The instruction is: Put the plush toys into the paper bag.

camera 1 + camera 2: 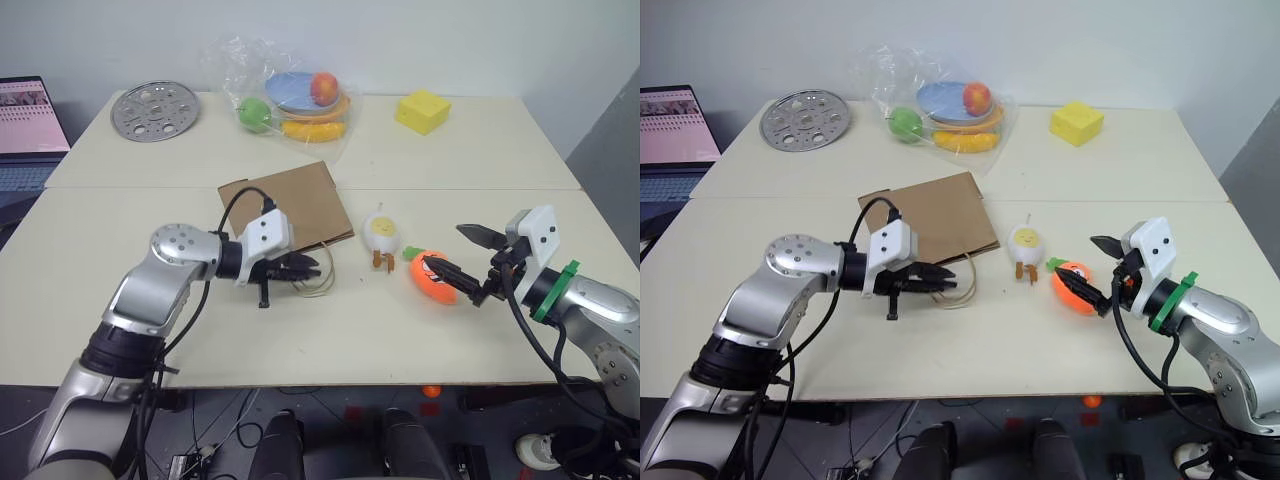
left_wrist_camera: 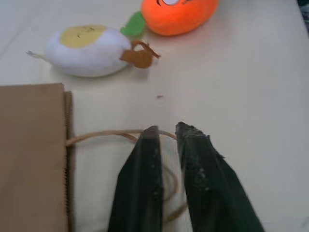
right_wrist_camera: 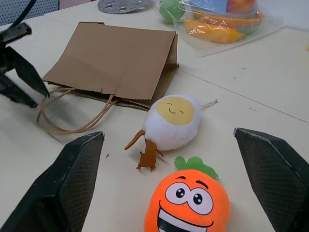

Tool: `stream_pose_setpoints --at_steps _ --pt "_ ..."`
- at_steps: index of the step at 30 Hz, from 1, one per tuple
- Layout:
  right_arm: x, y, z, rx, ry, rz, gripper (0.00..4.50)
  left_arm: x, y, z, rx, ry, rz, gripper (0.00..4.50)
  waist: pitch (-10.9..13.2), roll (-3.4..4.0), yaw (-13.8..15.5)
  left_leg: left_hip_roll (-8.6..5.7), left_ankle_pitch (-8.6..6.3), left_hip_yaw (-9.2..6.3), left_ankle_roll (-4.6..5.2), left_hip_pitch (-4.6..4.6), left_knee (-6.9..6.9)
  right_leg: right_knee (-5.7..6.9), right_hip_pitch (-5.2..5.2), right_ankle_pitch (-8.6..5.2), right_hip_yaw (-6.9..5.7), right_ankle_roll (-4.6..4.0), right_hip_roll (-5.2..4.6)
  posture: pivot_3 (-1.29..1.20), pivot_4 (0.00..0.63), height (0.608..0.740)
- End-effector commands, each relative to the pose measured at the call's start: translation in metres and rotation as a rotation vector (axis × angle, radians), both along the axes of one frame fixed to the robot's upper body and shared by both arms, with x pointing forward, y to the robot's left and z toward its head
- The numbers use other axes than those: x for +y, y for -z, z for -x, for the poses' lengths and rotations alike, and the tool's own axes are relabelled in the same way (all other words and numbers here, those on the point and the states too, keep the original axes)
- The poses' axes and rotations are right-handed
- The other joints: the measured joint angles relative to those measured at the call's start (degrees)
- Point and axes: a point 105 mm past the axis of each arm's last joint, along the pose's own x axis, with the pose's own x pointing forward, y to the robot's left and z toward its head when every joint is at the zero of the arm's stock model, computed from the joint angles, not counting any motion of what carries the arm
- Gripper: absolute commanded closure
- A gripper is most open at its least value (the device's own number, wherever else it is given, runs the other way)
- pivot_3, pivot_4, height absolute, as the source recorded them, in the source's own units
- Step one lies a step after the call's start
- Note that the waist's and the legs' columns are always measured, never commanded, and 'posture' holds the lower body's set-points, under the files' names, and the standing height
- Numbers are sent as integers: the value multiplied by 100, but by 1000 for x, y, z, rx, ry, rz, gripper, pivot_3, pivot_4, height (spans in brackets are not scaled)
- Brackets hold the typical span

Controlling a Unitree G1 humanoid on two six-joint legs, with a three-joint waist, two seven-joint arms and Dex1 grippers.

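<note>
Take the paper bag (image 3: 116, 60) as your reference: it lies flat on the desk (image 1: 480, 160), its mouth and twine handles (image 3: 72, 118) facing the near desk edge.

Your left gripper (image 2: 166, 133) sits at the bag's mouth, directly over the handle loops. Its fingers (image 2: 140, 183) stand narrow, with only a thin gap between them. One twine loop passes just under the tips; you cannot tell from the frames whether the twine is pinched.

The egg plush toy (image 1: 382, 235) lies on the desk just beside the bag's mouth corner, on the side away from the left gripper, with its brown legs pointing toward the near edge. The carrot plush toy (image 1: 432, 277) lies beyond the egg, farther from the bag, green top toward the egg.

Your right gripper (image 1: 462, 255) hangs wide, empty, with the carrot between its two fingers (image 3: 67, 188).

Beyond the bag's closed end you see a clear plastic bag of toy fruit (image 1: 290, 100), a yellow foam cube (image 1: 422, 110) and a perforated metal disc (image 1: 155, 110).
</note>
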Motion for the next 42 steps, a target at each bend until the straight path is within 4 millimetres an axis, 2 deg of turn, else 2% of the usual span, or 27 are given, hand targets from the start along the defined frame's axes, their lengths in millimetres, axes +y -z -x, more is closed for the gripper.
stream_pose_setpoints --at_steps 1,4,9,14,17,23,26,29,37,42 --pt "3 -8 2 -43 -16 -3 0 -7 0 5 -97 25 -47 2369 0 0 5 0 0 0 0 0 1 0 1 0 1 0 0 0 150 740" --pt "3 -7 3 -41 -13 -2 0 -7 10 10 -49 26 -48 1486 0 0 13 0 0 1 0 0 2 0 2 0 1 0 0 0 150 740" --pt "3 -6 3 -40 -10 -6 0 -11 15 8 -7 11 -21 1486 0 0 13 0 0 1 0 1 2 0 1 0 1 0 0 0 150 740" --pt "0 -7 2 -44 5 -6 0 -18 25 6 155 15 23 1486 0 0 16 0 0 1 0 0 3 0 1 0 0 0 0 0 150 740" --pt "-2 -7 1 -45 16 -3 0 -18 33 6 195 35 -8 1486 0 0 17 0 0 0 0 0 3 2 0 0 -1 0 1 0 150 740" --pt "-3 -9 2 -52 30 -4 0 -23 35 -1 190 56 -38 1486 0 0 19 0 0 0 0 1 3 3 0 0 0 0 0 0 150 740" --pt "-4 -8 3 -53 38 -3 0 -25 35 3 193 104 -38 1486 0 0 19 0 0 0 0 0 3 3 0 0 0 0 0 0 150 740" --pt "-5 -8 3 -55 42 -2 0 -26 31 2 183 104 -22 2030 0 0 21 0 0 0 0 1 2 3 0 2 -1 -3 0 0 150 740" --pt "-2 -8 1 -57 37 -2 0 -19 20 -6 154 77 -7 4422 0 0 21 0 0 0 0 1 3 4 0 0 0 -1 0 0 150 740" --pt "1 -8 0 -58 22 1 0 -12 -12 -21 116 21 83 4464 0 0 18 0 0 -1 0 1 3 5 0 0 -1 0 1 0 150 740"
